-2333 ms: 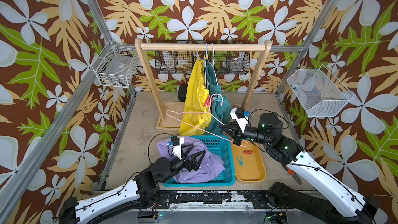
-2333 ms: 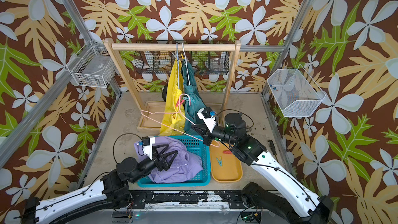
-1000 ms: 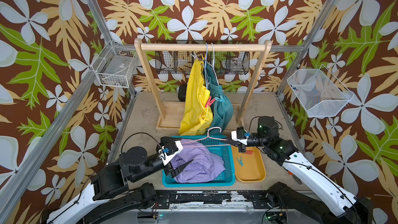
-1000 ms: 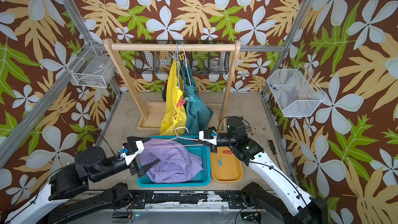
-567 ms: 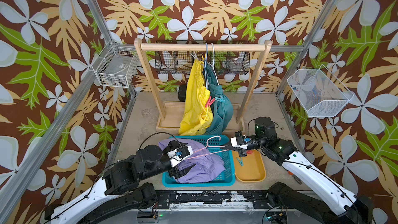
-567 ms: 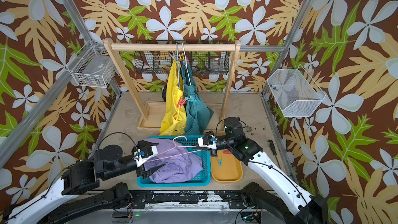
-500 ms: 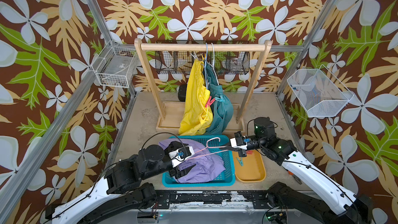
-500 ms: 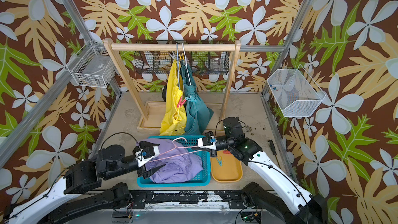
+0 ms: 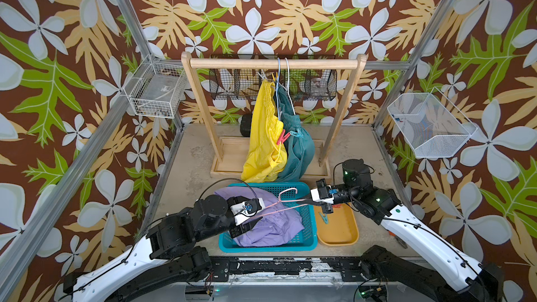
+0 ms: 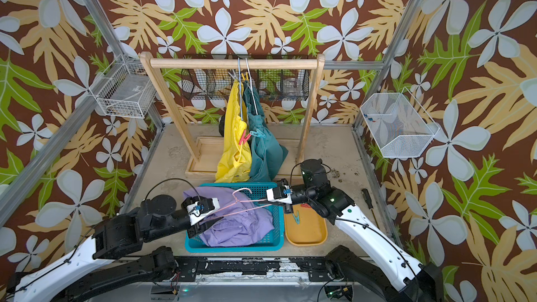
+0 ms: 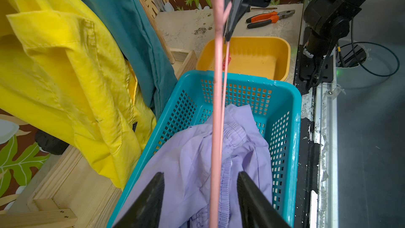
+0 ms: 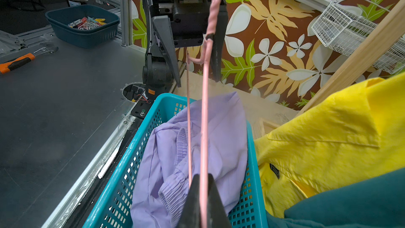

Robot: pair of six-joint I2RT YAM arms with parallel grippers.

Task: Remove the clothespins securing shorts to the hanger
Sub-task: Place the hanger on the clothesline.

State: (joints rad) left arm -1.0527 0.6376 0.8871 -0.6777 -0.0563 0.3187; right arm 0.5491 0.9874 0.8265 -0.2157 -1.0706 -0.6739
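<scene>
A bare pink wire hanger (image 9: 290, 205) lies level over the blue basket (image 9: 267, 247), where the lilac shorts (image 9: 276, 225) rest. My right gripper (image 9: 305, 199) is shut on the hanger's right end (image 12: 205, 106). My left gripper (image 11: 200, 173) straddles the left end with its jaws open, the wire (image 11: 217, 106) between them and touching neither. Yellow shorts (image 9: 264, 140) and teal shorts (image 9: 299, 152) hang on the rack, held by a red-pink clothespin (image 9: 282, 137), a light blue one (image 9: 296, 134) and a yellow one (image 9: 274, 76). A teal clothespin (image 9: 324, 217) lies in the orange tray (image 9: 337, 233).
The wooden rack (image 9: 273, 63) stands behind the basket on its base. Orange-handled pliers (image 11: 269, 18) and a screwdriver (image 10: 366, 197) lie on the table to the right of the tray. Wire baskets hang on the left wall (image 9: 154, 91) and right wall (image 9: 430, 123).
The right gripper has brought the hanger down level over the basket. The left gripper moved to the hanger's left end and its jaws have narrowed round the wire.
</scene>
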